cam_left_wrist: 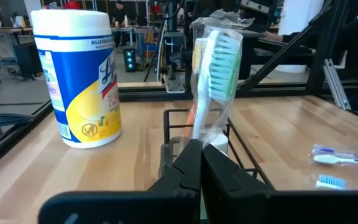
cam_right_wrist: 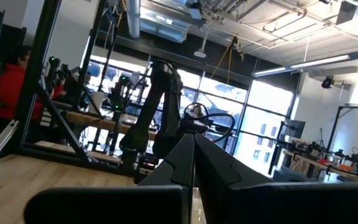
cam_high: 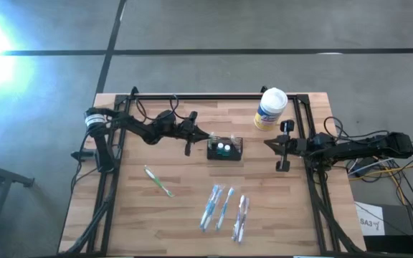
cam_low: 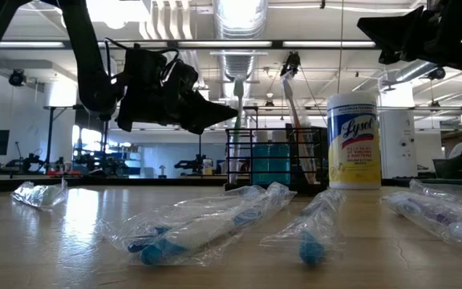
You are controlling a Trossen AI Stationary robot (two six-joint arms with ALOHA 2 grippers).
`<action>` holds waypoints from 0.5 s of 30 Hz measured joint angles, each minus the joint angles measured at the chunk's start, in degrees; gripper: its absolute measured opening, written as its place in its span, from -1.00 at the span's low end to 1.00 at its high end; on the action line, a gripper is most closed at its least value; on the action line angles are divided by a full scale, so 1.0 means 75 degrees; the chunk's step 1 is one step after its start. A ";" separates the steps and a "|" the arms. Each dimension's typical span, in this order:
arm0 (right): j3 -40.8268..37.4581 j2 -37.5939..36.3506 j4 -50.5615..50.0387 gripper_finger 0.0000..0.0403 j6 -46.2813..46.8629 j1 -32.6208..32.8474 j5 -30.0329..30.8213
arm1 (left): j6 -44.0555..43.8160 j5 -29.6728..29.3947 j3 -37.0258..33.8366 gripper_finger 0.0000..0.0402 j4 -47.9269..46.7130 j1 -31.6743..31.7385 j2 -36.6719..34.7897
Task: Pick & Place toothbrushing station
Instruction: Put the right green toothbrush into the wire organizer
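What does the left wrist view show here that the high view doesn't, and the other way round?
Only the left wrist view: a wrapped toothbrush with green bristles standing upright in the caddy, just past the shut left gripper.

Only the high view: the right gripper waiting near the table's right edge and a green toothbrush lying alone.

Both: the white canister, the caddy and the wooden table.

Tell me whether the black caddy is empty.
Not empty: the caddy holds toothbrushes standing upright, plus white-capped items inside.
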 joint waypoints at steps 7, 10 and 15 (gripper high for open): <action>0.0000 0.0000 -0.0003 -0.96 0.0000 -0.0003 0.0143 | -0.0437 0.0004 0.0039 -0.93 -0.0095 -0.0003 0.0000; 0.0000 0.0000 -0.0003 -0.96 0.0000 -0.0003 0.0143 | -0.0744 0.0004 0.0093 -0.80 -0.0192 -0.0002 -0.0062; 0.0000 0.0000 -0.0006 -0.96 0.0023 -0.0003 0.0140 | -0.1256 0.0077 0.0119 -0.47 -0.0138 -0.0003 -0.0395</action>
